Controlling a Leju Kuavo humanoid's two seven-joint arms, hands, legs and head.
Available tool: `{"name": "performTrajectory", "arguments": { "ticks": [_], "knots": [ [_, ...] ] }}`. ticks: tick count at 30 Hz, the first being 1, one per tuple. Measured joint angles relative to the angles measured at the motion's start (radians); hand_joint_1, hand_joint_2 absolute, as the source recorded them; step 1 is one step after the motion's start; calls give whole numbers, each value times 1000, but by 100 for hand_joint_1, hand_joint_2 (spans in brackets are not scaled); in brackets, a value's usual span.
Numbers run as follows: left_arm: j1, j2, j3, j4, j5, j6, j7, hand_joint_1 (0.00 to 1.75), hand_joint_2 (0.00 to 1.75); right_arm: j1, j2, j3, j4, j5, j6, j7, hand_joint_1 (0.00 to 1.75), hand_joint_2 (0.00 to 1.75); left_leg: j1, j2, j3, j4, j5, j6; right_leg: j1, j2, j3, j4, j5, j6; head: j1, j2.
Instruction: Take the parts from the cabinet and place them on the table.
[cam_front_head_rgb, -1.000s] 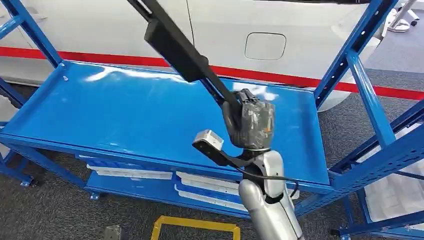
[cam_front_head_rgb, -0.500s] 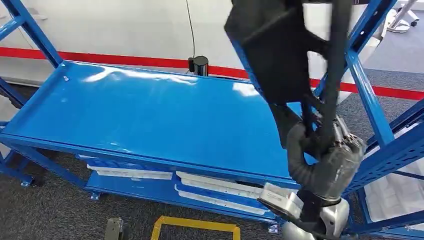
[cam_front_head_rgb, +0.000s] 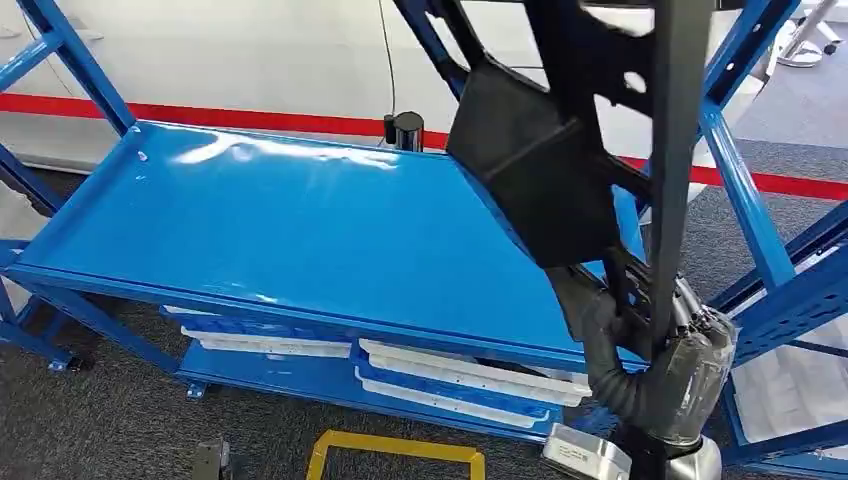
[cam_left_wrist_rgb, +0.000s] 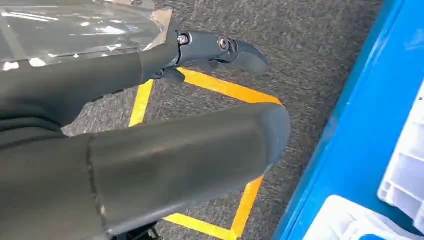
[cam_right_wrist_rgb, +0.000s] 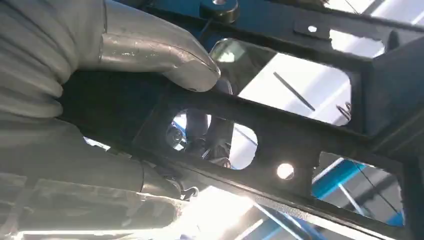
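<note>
Left hand (cam_left_wrist_rgb: 150, 145) hangs empty, fingers apart, over grey carpet (cam_left_wrist_rgb: 310, 45) and yellow floor tape (cam_left_wrist_rgb: 235, 90), blue shelf frame (cam_left_wrist_rgb: 370, 125) alongside

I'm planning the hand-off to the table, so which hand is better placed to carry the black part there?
The right hand: it already grips the black part, lifted above the blue shelf. The left hand hangs low over the floor's yellow marking, holding nothing.

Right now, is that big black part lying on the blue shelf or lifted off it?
Lifted. The right hand grips the black part by its lower end, and the part stands upright above the blue shelf.
</note>
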Motion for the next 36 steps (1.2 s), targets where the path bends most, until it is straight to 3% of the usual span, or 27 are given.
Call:
{"name": "performTrajectory", "arguments": {
  "ticks": [2, 3, 4, 7, 8, 9, 10, 12, 13, 14, 15, 17, 18, 19, 22, 23, 25, 27, 28, 29, 30, 31, 32, 33, 34, 35, 36],
  "knots": [
    [1, 0, 6, 0, 0, -3, 3, 0, 0, 0, -7, 0, 6, -5, 23, 11, 171, 175, 2, -3, -5, 4, 6, -9, -4, -2, 111, -185, 56, 20, 0, 0],
    [1, 1, 7, 0, 0, -3, 3, 0, 0, -2, -12, 1, 8, -5, 36, 18, 171, 175, 0, -4, -9, 11, 8, -15, -7, -3, 164, -280, 59, 17, 0, 0],
    [3, 3, 10, 0, 0, -5, 4, 0, 0, -4, -14, 5, 13, -5, 57, 26, 171, 175, -2, -4, -14, 11, 11, -21, 2, 2, 164, -256, 80, 8, 0, 0],
    [6, 5, 17, 0, -3, -9, 3, 0, 0, -22, -20, 11, 32, 7, 111, 56, 171, 175, -1, -6, -15, 14, 22, -38, 5, 5, 144, -259, 78, -10, -3, 0],
    [9, 7, 19, 0, -8, -9, 3, 0, 0, -36, -20, 14, 44, 17, 133, 67, 171, 175, 3, -7, -19, 15, 23, -43, -6, 4, 138, -264, 87, -22, -3, 0],
    [11, 8, 19, 0, -11, -13, 3, 0, 0, -54, -20, 16, 57, 27, 152, 79, 171, 175, 7, -6, -27, 32, -5, -50, -6, 2, 138, -264, 93, -32, -3, 0],
    [12, 8, 20, 0, -14, -15, 3, 0, 0, -71, -19, 20, 74, 50, 172, 99, 171, 175, 9, -4, -46, 82, -60, -57, -5, 1, 134, -264, 101, -43, -4, 0],
    [12, 8, 21, 0, -20, -18, 3, 0, 0, -113, -19, 26, 125, 99, 201, 135, 171, 175, 12, -3, -106, 252, -165, -69, -3, -2, 113, -262, 117, -48, -4, 0],
    [13, 8, 21, 0, -23, -18, 3, 0, 0, -130, -19, 26, 149, 116, 214, 152, 171, 175, 13, -3, -123, 314, -188, -72, -1, -2, 104, -261, 122, -46, -4, 0],
    [14, 8, 21, 0, -27, -20, 4, 0, 0, -151, -19, 27, 171, 130, 224, 166, 171, 175, 15, -2, -120, 332, -188, -73, 0, -3, 97, -261, 128, -45, -5, 0],
    [15, 9, 22, 0, -31, -24, 4, 0, 0, -170, -20, 27, 196, 143, 232, 180, 171, 175, 16, -2, -96, 307, -170, -70, 1, -4, 91, -261, 133, -44, -4, 0],
    [14, 10, 21, -2, -36, -28, 6, 0, 0, -202, -21, 27, 239, 169, 241, 207, 171, 175, 16, -2, 22, 134, -102, -59, 3, -4, 85, -261, 139, -35, -5, 0],
    [13, 11, 21, -5, -42, -34, 8, 0, 0, -219, -21, 26, 257, 176, 244, 219, 171, 175, 14, -4, 86, 40, -83, -49, 3, -4, 85, -261, 143, -35, -5, 0],
    [11, 15, 21, -6, -47, -36, 11, 0, 0, -233, -22, 25, 269, 181, 245, 230, 171, 175, 9, -2, 112, -2, -98, -46, 11, -6, 79, -260, 147, -29, -4, 0],
    [11, 17, 21, -6, -55, -40, 23, 0, 0, -251, -30, 24, 296, 185, 246, 245, 171, 175, -3, -3, 99, 4, -84, -36, 3, -10, 77, -263, 161, -7, -4, 0],
    [10, 19, 22, -7, -60, -45, 26, 0, 0, -250, -35, 21, 299, 185, 246, 249, 171, 175, -2, -1, 97, -8, -71, -23, 8, -10, 75, -267, 167, 2, -4, 0],
    [6, 19, 22, -7, -68, -56, 30, 0, 0, -247, -52, 16, 303, 184, 240, 254, 171, 175, 5, 6, 87, -20, -52, -6, 7, -9, 44, -214, 110, -8, -2, 0],
    [6, 18, 22, -7, -73, -62, 31, 0, 0, -231, -68, 4, 303, 184, 234, 259, 171, 175, 2, 6, 67, -19, -39, 2, 7, -8, -11, -58, 24, -18, -1, 0],
    [6, 18, 22, -7, -73, -67, 31, 0, 0, -219, -76, -1, 303, 184, 232, 261, 171, 175, 0, 6, 55, -18, -32, 3, 7, -8, -37, 24, -9, -16, -2, 0],
    [6, 17, 22, -7, -73, -68, 31, 0, 0, -208, -82, -4, 303, 184, 231, 261, 171, 175, -2, 6, 44, -16, -25, 3, 7, -8, -41, 58, -15, -8, -2, 0],
    [7, 17, 22, -7, -74, -68, 32, 0, 0, -199, -88, -9, 303, 184, 228, 263, 171, 175, -2, 6, 34, -12, -19, 2, 7, -8, -21, 41, -4, 1, -1, 0],
    [6, 17, 22, -7, -75, -68, 32, 0, 0, -191, -94, -14, 302, 183, 223, 263, 171, 175, -2, 6, 24, -8, -15, 0, 7, -8, 19, -18, 24, 13, -2, 0],
    [6, 16, 22, -7, -77, -68, 32, 0, 0, -183, -97, -20, 299, 181, 216, 263, 171, 175, -2, 6, 14, -1, -12, -2, 6, -8, 79, -112, 56, 23, -2, 0],
    [6, 14, 22, -7, -79, -68, 32, 0, 0, -175, -101, -25, 292, 177, 211, 263, 171, 175, -2, 6, 6, 9, -10, -5, 6, -9, 140, -207, 76, 26, -2, 0],
    [6, 14, 22, -9, -80, -68, 32, 0, 0, -167, -104, -29, 284, 173, 204, 262, 171, 175, -7, 5, -5, 19, -8, -10, 9, -9, 181, -279, 54, 12, -2, 0],
    [6, 14, 22, -10, -80, -68, 32, 0, 0, -152, -105, -32, 274, 165, 196, 262, 171, 175, -7, 5, -8, 20, -1, -17, 16, -6, 176, -266, 67, 2, -4, 0],
    [6, 14, 22, -11, -80, -68, 31, 0, 0, -140, -105, -36, 267, 160, 190, 261, 171, 175, -7, 4, -10, 24, 4, -22, 15, -6, 161, -269, 67, -1, -2, 0]
  ]
}}
